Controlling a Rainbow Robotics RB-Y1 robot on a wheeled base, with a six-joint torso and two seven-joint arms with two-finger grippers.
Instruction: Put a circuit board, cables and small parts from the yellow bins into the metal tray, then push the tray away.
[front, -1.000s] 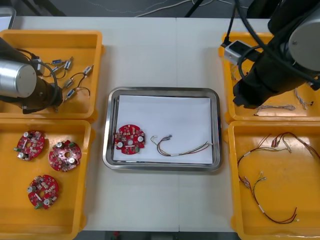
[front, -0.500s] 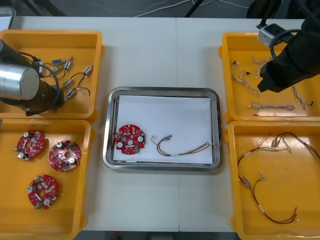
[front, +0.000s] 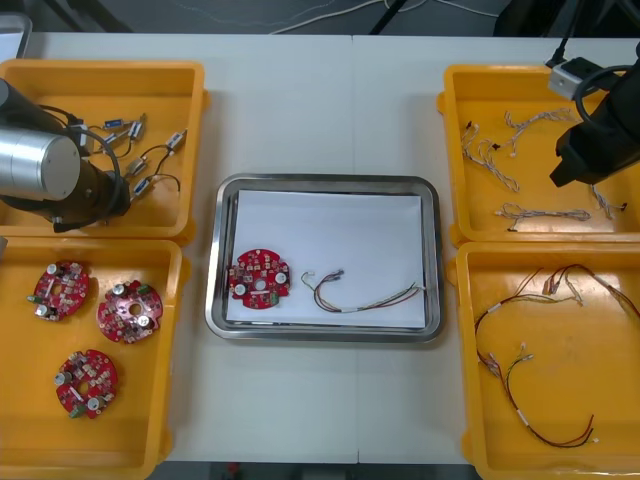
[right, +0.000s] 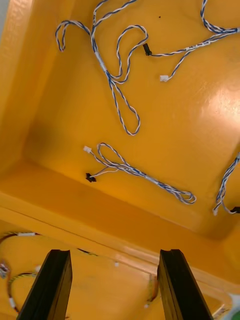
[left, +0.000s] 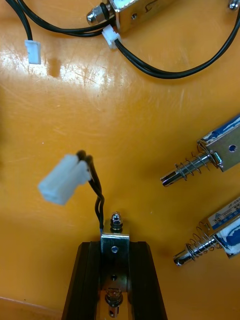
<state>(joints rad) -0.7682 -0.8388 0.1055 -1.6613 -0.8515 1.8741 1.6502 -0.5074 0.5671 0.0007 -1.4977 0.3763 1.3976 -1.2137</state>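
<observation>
My left gripper (left: 115, 260) is shut on a small metal part (left: 115, 243) low over the floor of the far-left yellow bin (front: 100, 72). A black cable with a white plug (left: 64, 178) rises from that part. In the front view the left gripper (front: 110, 195) sits at that bin's near side, mostly under its own arm. My right gripper (right: 116, 282) stands open with nothing in it above the far-right bin. The metal tray (front: 325, 184) holds a red circuit board (front: 260, 278) and a thin cable (front: 360, 293).
More small metal parts (left: 210, 157) with black cables lie around the left fingers. Three circuit boards (front: 127, 311) are in the near-left bin. Blue and white cables (right: 117, 85) lie in the far-right bin (front: 480, 75), red and yellow cables (front: 540, 350) in the near-right one.
The left gripper has shut on the small metal part. The right arm has swung right, away from the tray, across the far-right bin, its fingers staying open.
</observation>
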